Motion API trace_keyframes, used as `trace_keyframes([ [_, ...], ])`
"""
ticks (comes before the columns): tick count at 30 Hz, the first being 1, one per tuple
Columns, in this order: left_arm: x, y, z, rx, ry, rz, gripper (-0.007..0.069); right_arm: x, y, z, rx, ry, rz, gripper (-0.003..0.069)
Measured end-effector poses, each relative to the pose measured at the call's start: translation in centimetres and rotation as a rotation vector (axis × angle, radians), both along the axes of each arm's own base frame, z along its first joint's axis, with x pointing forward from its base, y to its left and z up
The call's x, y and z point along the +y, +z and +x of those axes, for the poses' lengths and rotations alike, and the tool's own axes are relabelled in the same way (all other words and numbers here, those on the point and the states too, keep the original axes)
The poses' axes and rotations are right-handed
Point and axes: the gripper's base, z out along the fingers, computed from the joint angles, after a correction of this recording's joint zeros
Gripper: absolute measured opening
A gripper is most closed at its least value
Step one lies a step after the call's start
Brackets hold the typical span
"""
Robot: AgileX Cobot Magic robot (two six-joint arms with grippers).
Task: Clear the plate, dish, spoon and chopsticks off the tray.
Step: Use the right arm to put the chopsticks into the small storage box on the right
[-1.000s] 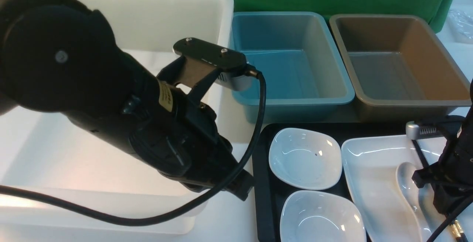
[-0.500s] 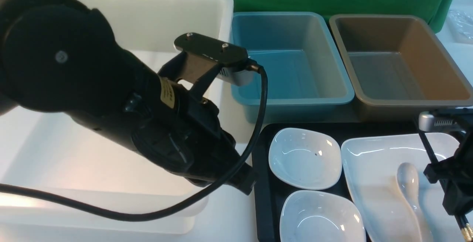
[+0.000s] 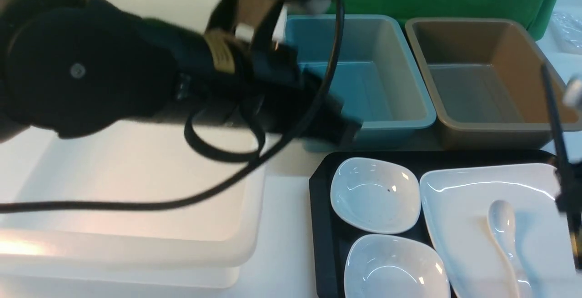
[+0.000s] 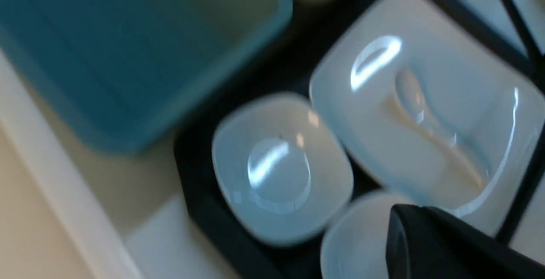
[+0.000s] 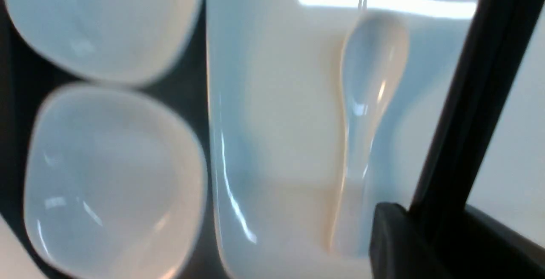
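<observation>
The black tray (image 3: 320, 225) holds two small white dishes (image 3: 375, 195) (image 3: 395, 268) and the large white plate (image 3: 459, 207). The white spoon (image 3: 504, 229) lies on the plate. My right gripper (image 3: 570, 202) is at the tray's right edge, shut on the black chopsticks (image 3: 552, 107), which rise steeply in front of the brown bin. In the right wrist view the chopsticks (image 5: 468, 100) run out of the shut right gripper (image 5: 396, 215) beside the spoon (image 5: 370, 83). My left gripper (image 3: 348, 132), blurred and empty, looks shut above the tray's back left corner. In the left wrist view the left gripper (image 4: 394, 228) is over the dishes.
A large white bin (image 3: 136, 189) stands left of the tray. A blue bin (image 3: 409, 120) and a brown bin (image 3: 491, 127) stand behind it, both empty. The left arm's black cable (image 3: 218, 198) hangs over the white bin.
My left arm has swung up and right, from beside the tray's left edge to its back corner. My right gripper has moved right off the plate and raised the chopsticks.
</observation>
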Motion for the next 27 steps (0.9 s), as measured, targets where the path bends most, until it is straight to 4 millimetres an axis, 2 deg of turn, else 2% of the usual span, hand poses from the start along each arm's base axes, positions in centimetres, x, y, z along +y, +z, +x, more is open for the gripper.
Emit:
trace_keyframes([
  [1,0.0,0.1,0.1,-0.013,0.0,-0.005,0.0001,0.0,0.1,0.0,-0.005,-0.001,0.0,0.0157],
  [4,-0.4,1.3,0.9,-0.16,0.024,-0.103,0.0001,-0.1,2.8,2.0,-0.189,-0.043,0.012,0.0157],
  [7,-0.7,1.6,1.4,-0.218,0.034,-0.137,0.0001,-0.2,4.6,3.8,-0.297,-0.059,0.017,0.0157],
  [12,-1.4,0.2,2.2,-0.205,0.028,-0.098,0.0001,-0.2,5.6,7.9,-0.373,-0.08,0.026,0.0157],
  [15,-1.9,-1.3,2.6,-0.169,0.002,-0.022,0.0001,-0.2,4.6,10.8,-0.367,-0.086,0.026,0.0157],
  [16,-2.0,-1.4,2.7,-0.165,0.001,-0.018,0.0001,-0.2,4.4,10.9,-0.363,-0.087,0.025,0.0157],
  [18,-2.3,-2.5,2.8,-0.122,-0.02,0.033,0.0001,-0.3,3.3,13.2,-0.358,-0.092,0.025,0.0157],
  [19,-2.4,-2.7,2.8,-0.115,-0.025,0.041,0.0001,-0.3,3.0,13.5,-0.356,-0.093,0.024,0.0157],
  [22,-3.3,-3.9,2.3,-0.094,-0.094,0.121,0.0001,-0.3,0.9,16.2,-0.342,-0.101,0.023,0.0157],
  [27,-4.7,-4.6,1.3,-0.113,-0.161,0.152,0.0001,-0.4,-1.7,19.2,-0.333,-0.131,0.034,0.0157],
])
